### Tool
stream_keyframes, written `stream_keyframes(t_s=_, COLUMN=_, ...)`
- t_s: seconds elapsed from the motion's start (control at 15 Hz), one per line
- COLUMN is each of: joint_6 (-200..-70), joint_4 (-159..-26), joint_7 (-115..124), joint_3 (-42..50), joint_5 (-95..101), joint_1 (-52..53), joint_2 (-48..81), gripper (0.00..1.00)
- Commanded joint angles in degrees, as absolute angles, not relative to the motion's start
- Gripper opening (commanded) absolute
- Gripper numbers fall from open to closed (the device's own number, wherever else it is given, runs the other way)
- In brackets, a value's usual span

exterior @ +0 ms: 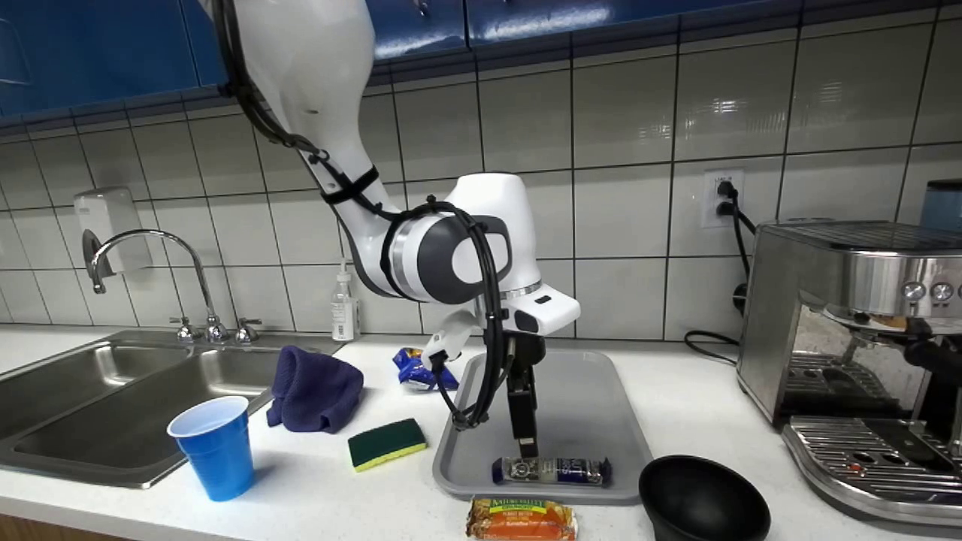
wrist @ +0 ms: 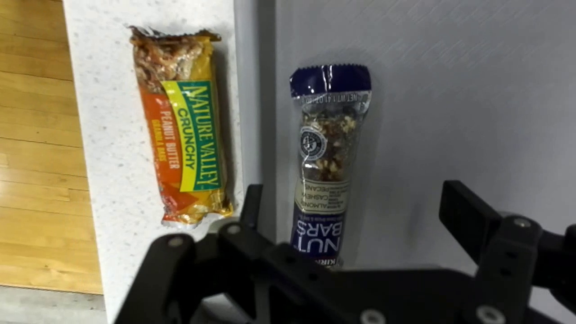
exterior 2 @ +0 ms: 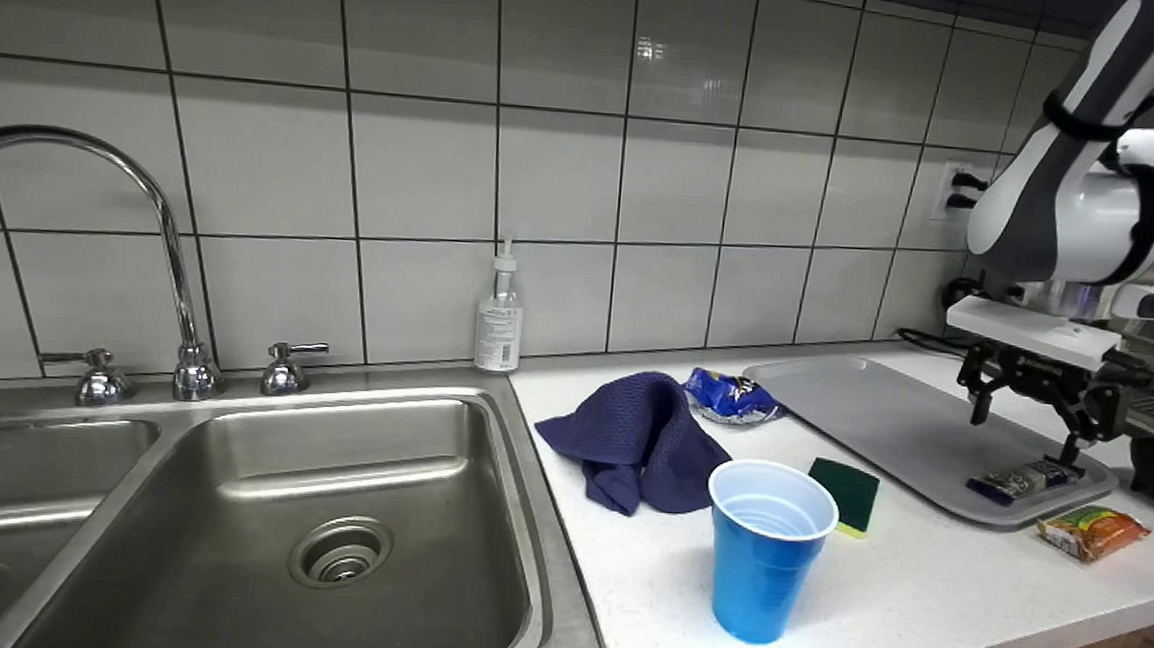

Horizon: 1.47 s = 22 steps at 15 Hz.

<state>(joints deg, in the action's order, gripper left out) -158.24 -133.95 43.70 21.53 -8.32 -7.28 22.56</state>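
1. The gripper (wrist: 353, 198) is empty, its fingers spread wide apart.
2. The wrapped nut bar (wrist: 330, 157) lies flat on the gray tray (wrist: 454, 112), below the gripper and between the lines of its fingers, nearer the finger beside the Nature Valley granola bar (wrist: 191, 139); whether anything touches it, I cannot tell.
3. It looks light and fairly stiff, with slick film; hard squeezing could crumble the nuts.
4. Best hold: across its narrow width, mid-length; the crimped navy end, farther from the gripper, would probably bend.
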Motion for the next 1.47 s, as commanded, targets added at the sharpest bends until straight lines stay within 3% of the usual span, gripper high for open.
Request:
stream_keyframes(t_s=0.0, joint_6=-160.2, joint_4=-140.4, joint_7=40.4, joint_3=20.7, joint_5=-7.7, joint_1=-6.6, joint_2=15.4, gripper=1.0)
stream_keyframes(t_s=0.67, joint_6=-160.5, joint_4=-153.8, joint_7=28.5, joint_3=15.1, joint_5=-7.0, joint_1=-6.4, joint_2=-1.3, gripper=1.0)
stream_keyframes(t_s=0.73, joint_6=-160.8, joint_4=-150.2, joint_7=31.5, joint_3=15.1, joint_5=-8.0, joint_1=-6.9, joint_2=3.7, gripper=1.0)
stream_keyframes(t_s=1.4, joint_6=-160.8, joint_4=-152.8, joint_7=29.4, joint_3=13.9, joint_5=-8.0, joint_1=-7.3, joint_2=0.5, gripper=1.0)
